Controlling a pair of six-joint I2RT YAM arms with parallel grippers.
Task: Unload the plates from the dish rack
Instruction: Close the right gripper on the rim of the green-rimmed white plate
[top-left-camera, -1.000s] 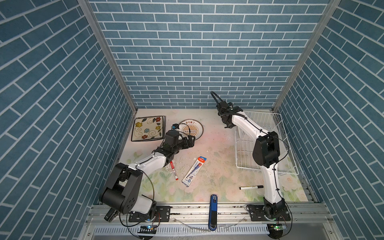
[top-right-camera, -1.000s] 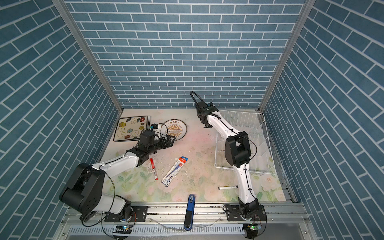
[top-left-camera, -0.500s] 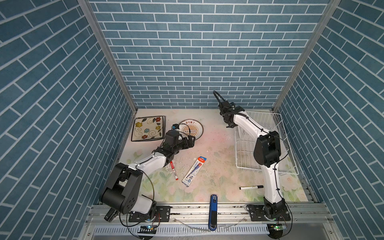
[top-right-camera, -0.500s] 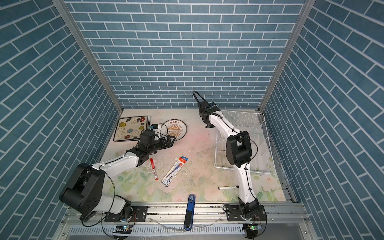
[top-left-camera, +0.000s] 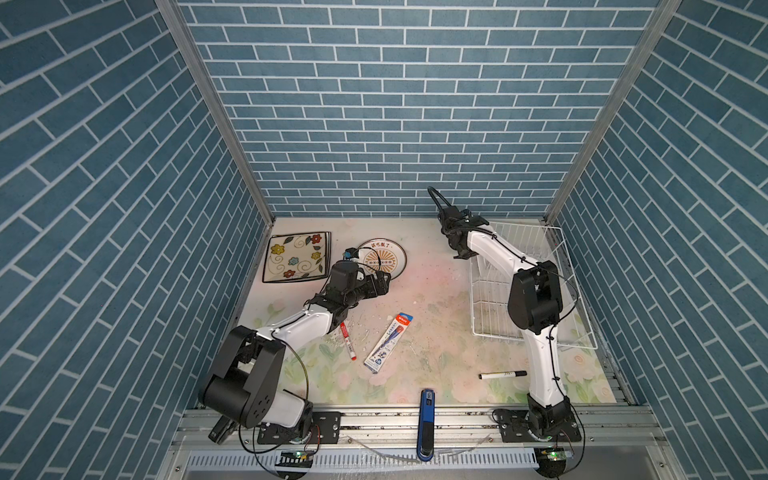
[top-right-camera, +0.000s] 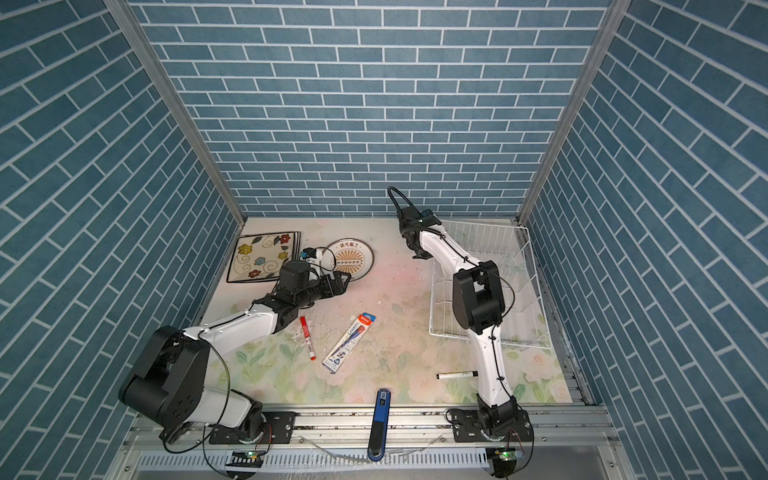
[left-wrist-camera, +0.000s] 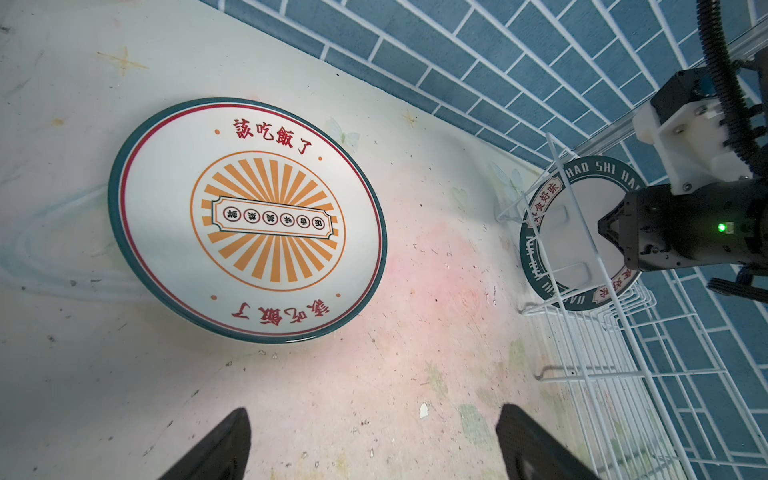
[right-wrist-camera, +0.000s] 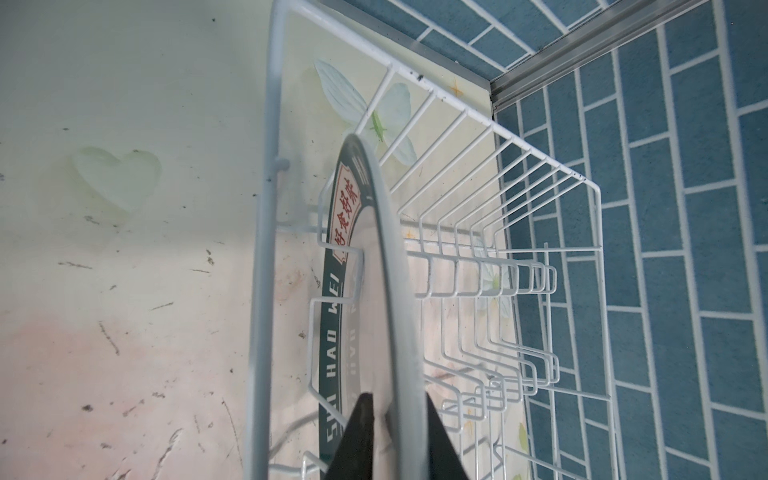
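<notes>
The dish rack (top-left-camera: 490, 291) is sitting on the right of the desk (top-left-camera: 432, 291), its long axis running front to back. A square flowered plate (top-left-camera: 296, 257) and a sunburst plate (left-wrist-camera: 249, 220) are lying flat at far left. A pen packet (top-left-camera: 389, 348), red marker (top-left-camera: 347, 340) and black marker (top-left-camera: 503, 375) are lying nearer the front. A round lettered plate (left-wrist-camera: 559, 245) is standing on edge in the rack's far-left corner, facing left behind the side wire (right-wrist-camera: 259, 291). The right fingers (right-wrist-camera: 357, 440) are seemingly pinching its rim; the left fingers (left-wrist-camera: 220, 449) are gaping empty.
</notes>
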